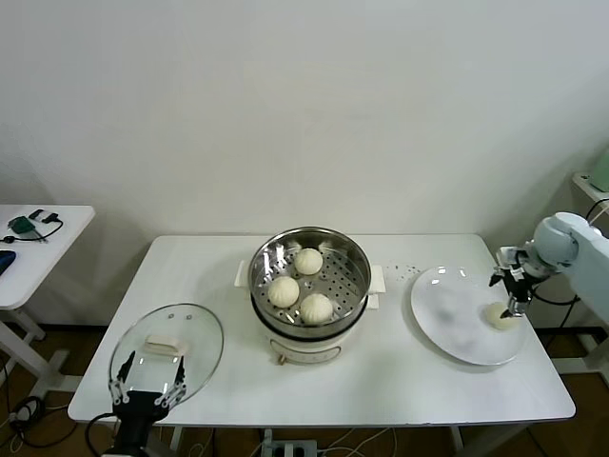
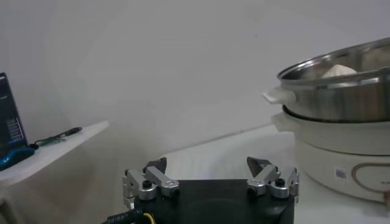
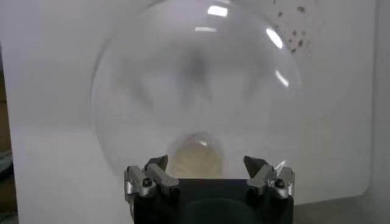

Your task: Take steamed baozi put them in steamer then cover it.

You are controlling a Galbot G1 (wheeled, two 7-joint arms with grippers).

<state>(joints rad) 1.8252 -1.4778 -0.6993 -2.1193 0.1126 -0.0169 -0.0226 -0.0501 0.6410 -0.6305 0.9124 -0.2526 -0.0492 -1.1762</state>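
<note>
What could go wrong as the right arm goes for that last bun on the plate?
The last cream-white pleated bun sits near the outer edge of the flat white plate, so a push from the open right claw might nudge it off. The shiny steel steamer pot already holds three buns, so the fourth could land on one. The left claw hangs over the clear glass lid at the table's corner; a bump could slide it off.

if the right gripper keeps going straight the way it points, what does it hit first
Most likely the last baozi on the white plate: the open right gripper points straight at it, fingers on either side.
</note>
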